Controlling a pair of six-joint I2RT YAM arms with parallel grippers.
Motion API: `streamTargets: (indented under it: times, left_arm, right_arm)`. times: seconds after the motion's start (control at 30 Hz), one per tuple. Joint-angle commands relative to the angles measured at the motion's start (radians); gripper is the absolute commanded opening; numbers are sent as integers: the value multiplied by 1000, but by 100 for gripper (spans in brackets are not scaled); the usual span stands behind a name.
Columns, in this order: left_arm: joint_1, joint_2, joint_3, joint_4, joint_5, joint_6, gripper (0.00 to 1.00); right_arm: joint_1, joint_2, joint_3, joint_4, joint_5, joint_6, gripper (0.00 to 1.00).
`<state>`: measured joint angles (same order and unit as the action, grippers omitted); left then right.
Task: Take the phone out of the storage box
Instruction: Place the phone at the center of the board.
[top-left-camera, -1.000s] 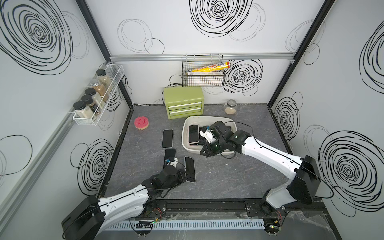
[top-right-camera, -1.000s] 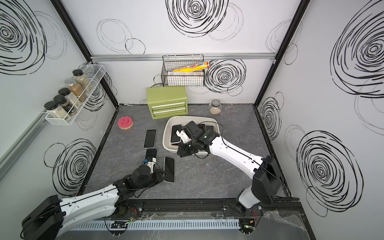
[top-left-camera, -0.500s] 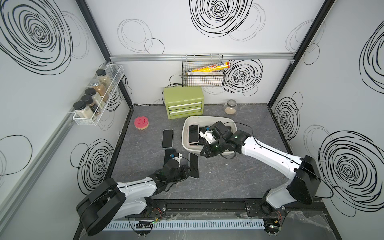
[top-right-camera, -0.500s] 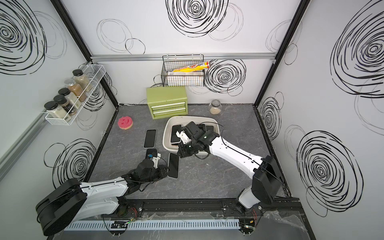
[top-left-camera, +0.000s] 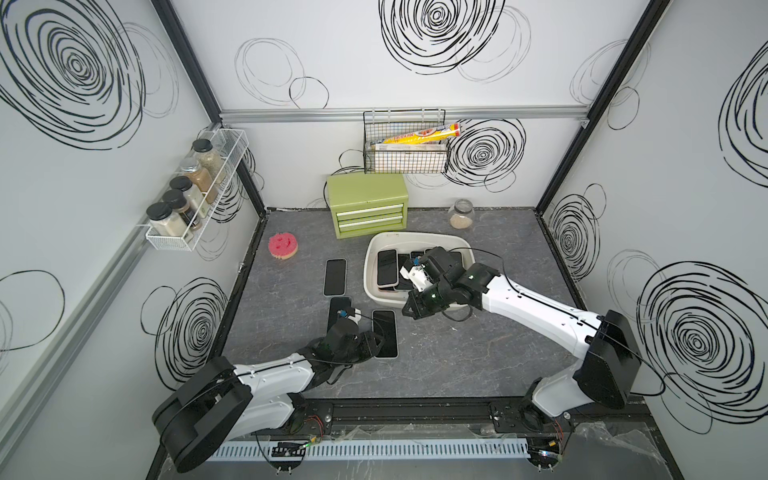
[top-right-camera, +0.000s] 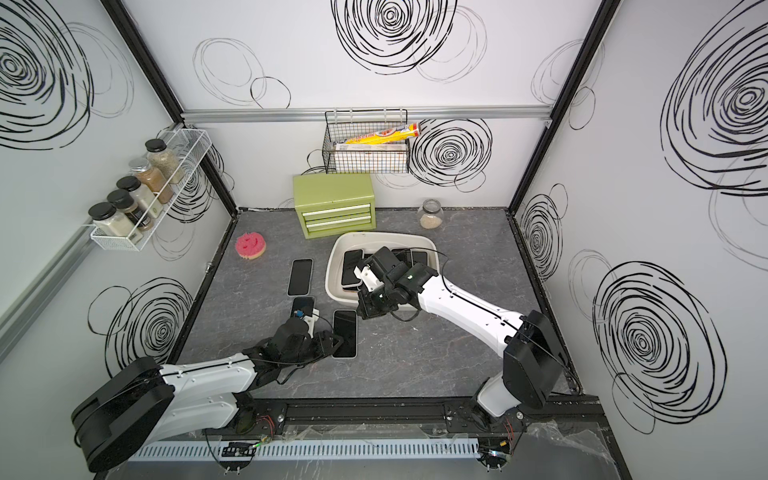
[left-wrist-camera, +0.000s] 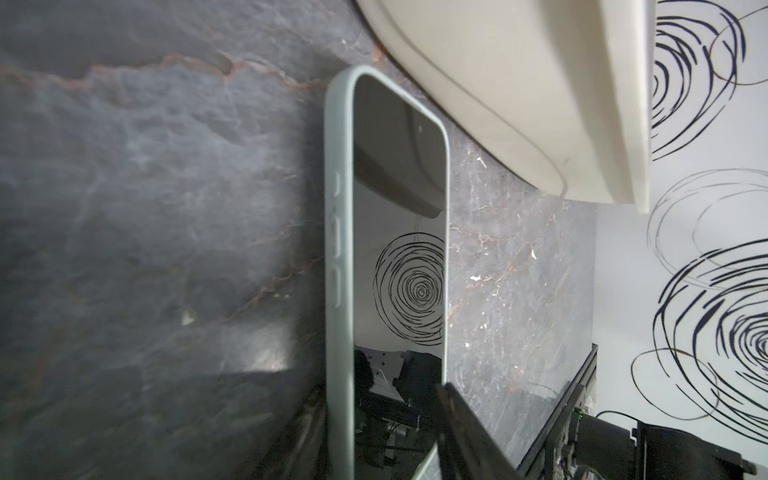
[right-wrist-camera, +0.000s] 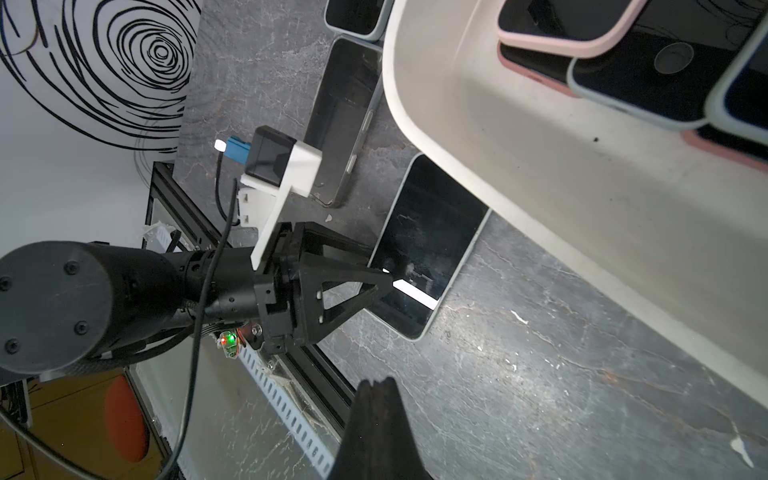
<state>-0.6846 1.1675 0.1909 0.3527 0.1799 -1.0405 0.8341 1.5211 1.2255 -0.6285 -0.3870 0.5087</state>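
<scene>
**Arms blocking the view!**

In both top views the right arm (top-left-camera: 519, 299) sits over the storage box (top-left-camera: 415, 237), masking much of the phones (top-left-camera: 386, 266) inside. The left arm (top-left-camera: 270, 374) covers part of a dark phone (top-left-camera: 336, 303) outside. On the left wrist view, the pale-cased phone (left-wrist-camera: 399, 270) runs off frame, and the bench (left-wrist-camera: 124, 208) is blurred.

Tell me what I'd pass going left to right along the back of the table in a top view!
spice rack → pink sponge → green drawer chest → glass jar
</scene>
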Motion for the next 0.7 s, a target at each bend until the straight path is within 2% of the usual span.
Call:
streamTargets:
  times: [0.0,0.03,0.1,0.13,0.2,0.3,0.37,0.4,0.43,0.47,0.53,0.57,0.67]
  left_arm:
    - [24,-6,27,-57,-20,39,53]
    - [28,-10,36,-72,-22,47,54]
    - [40,-28,57,-125,-31,62,70]
    - [47,-37,63,-142,-31,67,74]
    - [61,-67,74,-178,-31,73,76]
    - [72,-101,97,-241,-34,80,83]
    - [76,-127,119,-291,-33,81,83]
    - [74,-142,134,-319,-38,81,84]
    - [78,-163,153,-363,-47,82,85]
    - [80,-187,177,-407,-56,82,96]
    - [86,-231,229,-495,-74,88,99]
    - [93,-253,260,-539,-74,94,99]
    - [123,-295,357,-688,-96,109,99]
  right_arm:
    - [-3,-31,-13,0,-7,10,0]
    - [-4,-31,-11,-1,-3,10,0]
    - [-3,-30,-2,-7,-1,8,0]
    - [-4,-30,4,-12,0,5,0]
    - [-4,-29,17,-20,13,4,3]
    - [-4,-16,40,-37,25,11,18]
    - [-4,0,71,-60,41,17,33]
    - [-4,6,88,-70,54,21,48]
    - [-4,15,114,-85,78,27,59]
    - [-4,29,147,-100,107,28,68]
    - [-4,69,221,-130,177,29,83]
    - [-4,107,276,-161,217,22,90]
    - [-4,272,484,-292,302,-8,100]
